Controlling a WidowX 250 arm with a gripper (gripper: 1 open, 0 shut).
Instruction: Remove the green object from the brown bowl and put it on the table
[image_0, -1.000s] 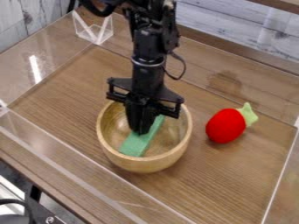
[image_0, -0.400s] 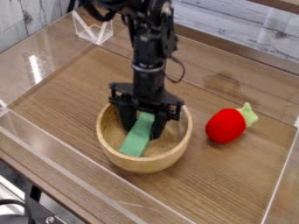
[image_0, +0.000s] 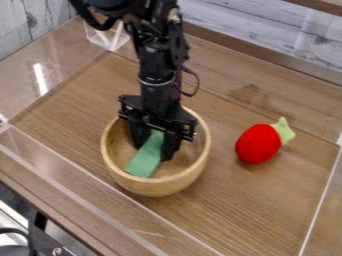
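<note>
The brown bowl (image_0: 163, 187) stands on the table (image_0: 74, 105) at centre front. The green object (image_0: 143, 161), a flat green block, leans inside it with its upper end raised against the far side. My gripper (image_0: 156, 142) reaches straight down into the bowl. Its two dark fingers (image_0: 138, 132) press on either side of the block's upper end, so it is shut on the block. The block's lower end rests on the bowl's floor near the front left.
A red strawberry-like toy (image_0: 258, 143) with a green leaf lies on the table to the right of the bowl. Clear acrylic walls (image_0: 40, 160) ring the tabletop, with a clear bracket (image_0: 107, 38) at the back left.
The fingers spread apart, then came together on the green block's upper end. Arm, bowl and block have shifted a little to the left.
</note>
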